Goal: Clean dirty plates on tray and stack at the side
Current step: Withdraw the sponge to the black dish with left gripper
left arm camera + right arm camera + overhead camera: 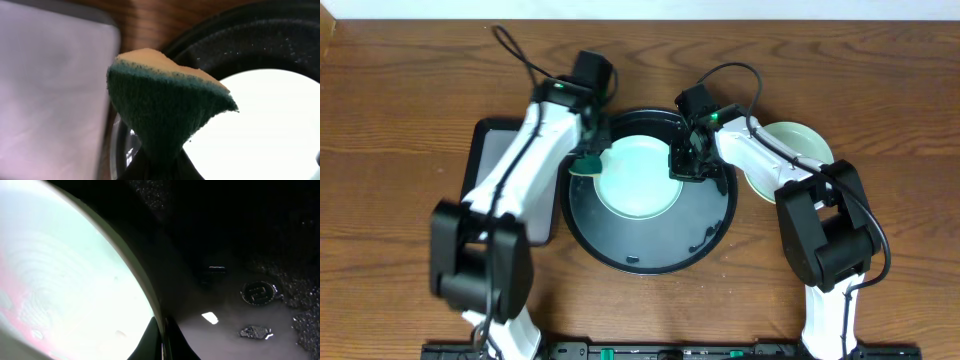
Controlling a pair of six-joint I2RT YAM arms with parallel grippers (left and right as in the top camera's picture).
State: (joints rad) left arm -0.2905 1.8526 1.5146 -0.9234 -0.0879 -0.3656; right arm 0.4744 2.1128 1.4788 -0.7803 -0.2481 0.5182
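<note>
Right gripper (682,166) clamped on mint plate (638,180) rim, left gripper (590,152) holding sponge (587,165) opposite

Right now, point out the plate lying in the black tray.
The pale mint round plastic plate inside the large round black tray; the other visible pale round plate sits on the wooden table, to the right of that tray.

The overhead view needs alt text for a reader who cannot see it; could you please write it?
A mint plate lies on a round black tray; the left pincer holds a teal sponge at its left edge and the right pincer grips its right rim. A pale plate sits to the right, a grey tray to the left.
</note>
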